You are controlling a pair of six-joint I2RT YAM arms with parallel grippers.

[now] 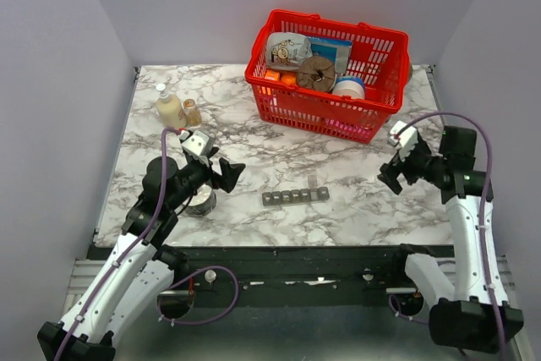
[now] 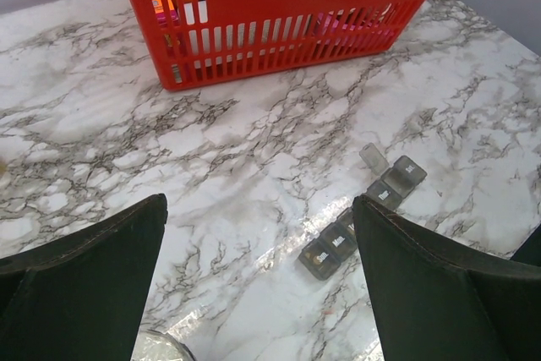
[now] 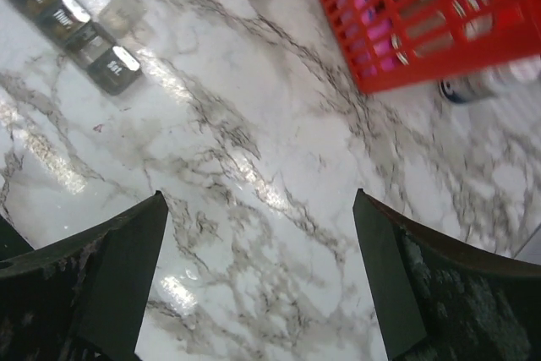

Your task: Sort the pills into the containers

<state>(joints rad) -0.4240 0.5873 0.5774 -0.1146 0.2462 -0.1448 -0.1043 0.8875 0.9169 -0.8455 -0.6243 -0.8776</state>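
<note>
Jaws spread wide both sides, containers (image 1: pixel 294 197) lying free, red basket (image 1: pixel 314 109) behind

The top camera is looking down from high behind the near edge of the table (image 1: pixel 355 209), taking in all of it. The left wrist camera is sitting well above the tabletop, facing the red basket (image 2: pixel 279 40) at the far edge. The right wrist camera is pointing steeply down, well above the tabletop. All three are sharing the basket and the grey pill strip (image 1: pixel 294 197).
</note>
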